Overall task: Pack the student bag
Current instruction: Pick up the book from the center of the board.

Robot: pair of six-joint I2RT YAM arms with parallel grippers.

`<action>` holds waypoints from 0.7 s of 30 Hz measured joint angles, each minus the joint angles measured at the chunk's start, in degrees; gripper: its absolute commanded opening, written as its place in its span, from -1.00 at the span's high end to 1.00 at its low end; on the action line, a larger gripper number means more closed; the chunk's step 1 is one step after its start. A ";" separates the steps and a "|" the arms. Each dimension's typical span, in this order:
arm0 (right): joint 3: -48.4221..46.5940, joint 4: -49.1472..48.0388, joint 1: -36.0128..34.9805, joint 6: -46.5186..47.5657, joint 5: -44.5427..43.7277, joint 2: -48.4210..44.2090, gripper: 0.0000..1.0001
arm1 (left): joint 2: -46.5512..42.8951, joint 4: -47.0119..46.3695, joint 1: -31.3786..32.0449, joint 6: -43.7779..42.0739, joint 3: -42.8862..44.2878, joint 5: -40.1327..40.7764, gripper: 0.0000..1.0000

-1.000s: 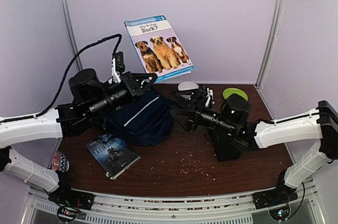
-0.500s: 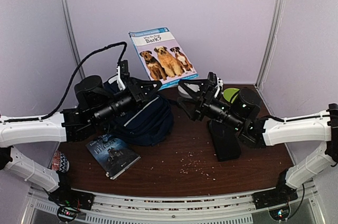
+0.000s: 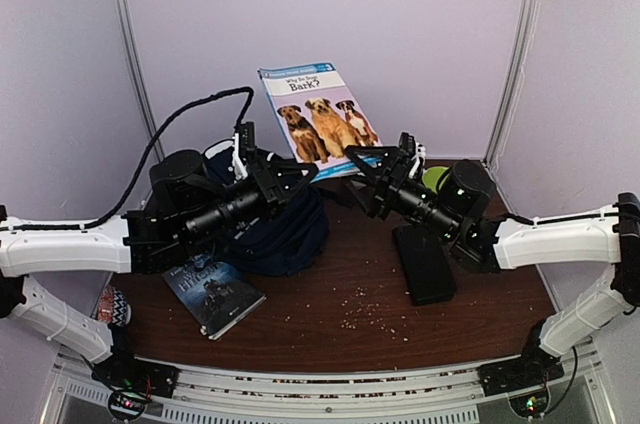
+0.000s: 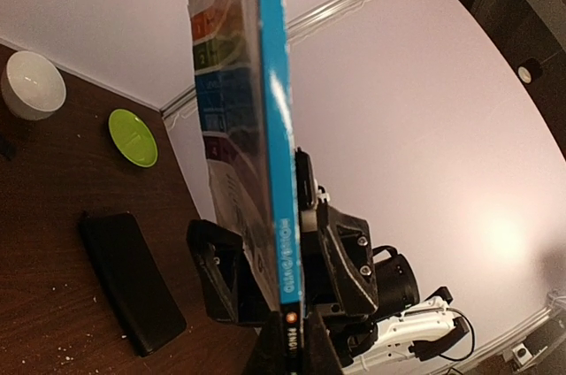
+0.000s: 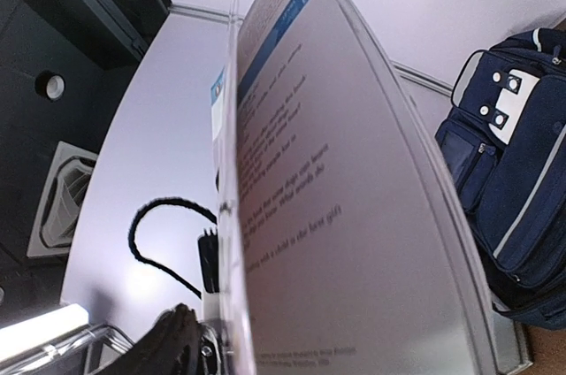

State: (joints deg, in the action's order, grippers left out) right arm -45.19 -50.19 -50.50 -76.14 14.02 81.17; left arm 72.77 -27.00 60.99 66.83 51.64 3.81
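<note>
The left gripper (image 3: 292, 170) clamps the dog book (image 3: 322, 116) upright just above the student bag (image 3: 292, 232); the right gripper (image 3: 378, 160) straddles it, fingers wide.

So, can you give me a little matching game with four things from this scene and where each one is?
Things:
1 dog book
2 student bag
3 green plate
4 black slab

Places:
A back right of the table
B lifted in the air
C flat on the table, right of centre
D on the table, left of centre

Pairs: 1-B, 2-D, 3-A, 4-C
</note>
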 measured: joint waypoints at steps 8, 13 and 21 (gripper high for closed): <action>-0.83 -1.11 0.85 0.70 1.84 -0.28 0.86 | 1.27 -0.15 0.57 0.83 0.00 0.02 1.00; -0.42 -0.02 1.42 1.88 3.58 -2.27 1.00 | 1.20 0.87 0.59 0.13 0.00 0.28 -0.26; 1.01 22.51 4.72 14.95 -0.15 -16.13 1.00 | -7.04 27.28 -1.05 -11.45 4.24 9.35 -0.96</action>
State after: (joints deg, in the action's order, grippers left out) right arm -44.18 -27.68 -45.78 -61.19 13.87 65.04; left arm 65.73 0.27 59.94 55.37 55.88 13.17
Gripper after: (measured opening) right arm 0.026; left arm 0.976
